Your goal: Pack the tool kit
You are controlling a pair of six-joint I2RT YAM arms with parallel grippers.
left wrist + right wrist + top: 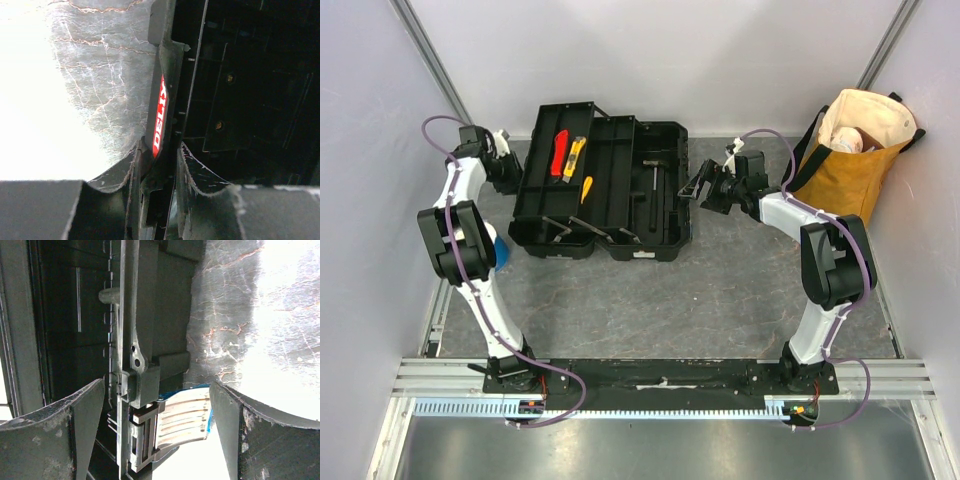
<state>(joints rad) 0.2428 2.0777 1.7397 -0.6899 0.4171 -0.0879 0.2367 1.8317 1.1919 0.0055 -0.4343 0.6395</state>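
toolbox, black, lying open at table centre, red utility knife and yellow knife in its raised tray; left gripper clamped on left rim; right gripper spread wide about the end latch; recommended: steady both ends, lower tray evenly

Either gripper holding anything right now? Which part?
Left gripper pinches the toolbox by its left edge wall, at the red label. Right gripper is open astride the latch, holding nothing.
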